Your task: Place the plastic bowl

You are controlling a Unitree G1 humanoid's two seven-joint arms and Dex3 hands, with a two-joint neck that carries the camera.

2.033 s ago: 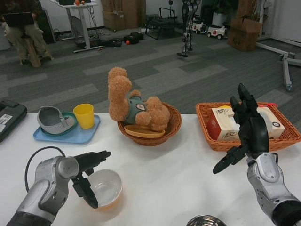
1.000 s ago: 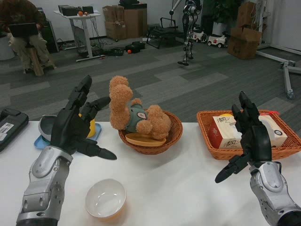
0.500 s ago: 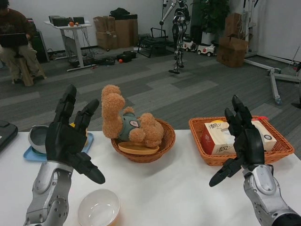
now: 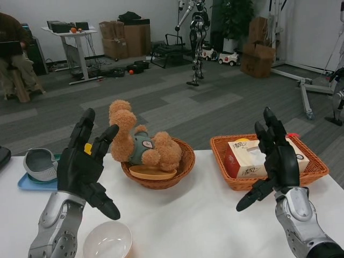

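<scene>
Table [image 4: 204, 215]: white, filling the lower half of my view; everything else sat on it.
Right basket [image 4: 309, 174]: orange weave at 3 o'clock, holding boxes.
Middle basket [image 4: 180, 169]: brown wicker at 12 o'clock, with a teddy [image 4: 134, 142] lying across it.
Tray [image 4: 32, 184]: blue, at 9 o'clock, carrying a grey dish; a yellow cup showed only as a sliver behind my left hand.
Left hand [image 4: 80, 164]: raised above the table at 8 o'clock, palm away from me, fingers spread wide, nothing in it.
Right hand [image 4: 277, 158]: raised at 4 o'clock, fingers spread too, empty, in front of the right basket.
Bowl [image 4: 107, 240]: white plastic, at 7 o'clock on the table, just below the left hand and not touching it; its near edge was cut off by the frame.
Bowl heading: upright, mouth up, resting flat. Being round it had no long axis I could name, so I judged any approach angle as good as another.
Bowl handling: I judged it light, stiff and smooth, likely to skate or tip if nudged from one side. I would have pinched the rim, thumb inside and fingers outside, or cupped it under the wall.
Bowl status: it looked set down and released already.
</scene>
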